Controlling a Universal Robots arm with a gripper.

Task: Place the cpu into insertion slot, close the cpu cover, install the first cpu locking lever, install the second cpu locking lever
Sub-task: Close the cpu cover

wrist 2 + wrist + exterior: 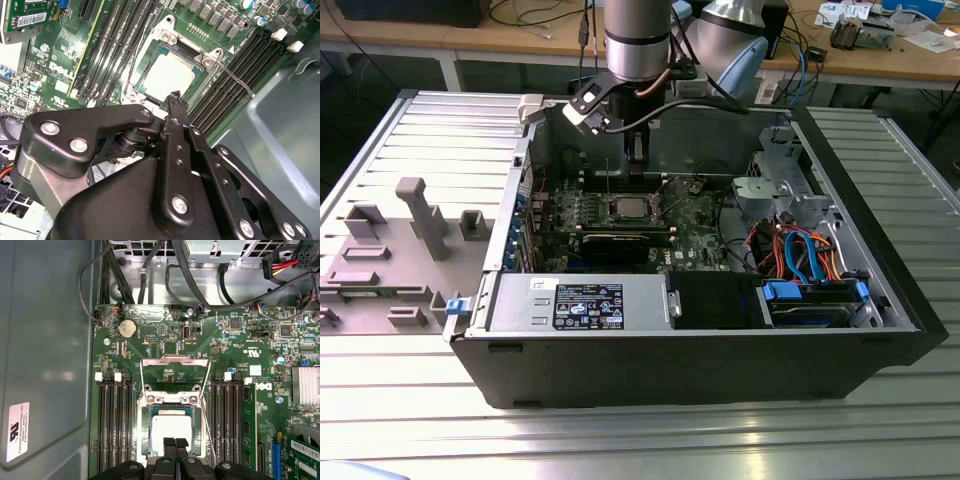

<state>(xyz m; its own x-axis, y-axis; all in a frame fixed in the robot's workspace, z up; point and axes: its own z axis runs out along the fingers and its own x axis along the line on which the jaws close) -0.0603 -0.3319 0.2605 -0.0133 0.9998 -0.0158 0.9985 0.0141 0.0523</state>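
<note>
The cpu (171, 432), a flat square chip with a silver-grey top, sits level inside the insertion slot (146, 420), its edges square to the silvery rim. The slot lies on the green motherboard (700, 235), toward the far side and a little to the exterior view's left. The cpu cover (175, 362), a thin silvery frame with a large square window, is swung back open, clear of the chip. One thin wire locking lever (235, 79) angles out unlatched beside the slot

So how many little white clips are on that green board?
4 white clips in the first wrist view: two on one side of the cpu, two on the other. More may be hidden.
</note>
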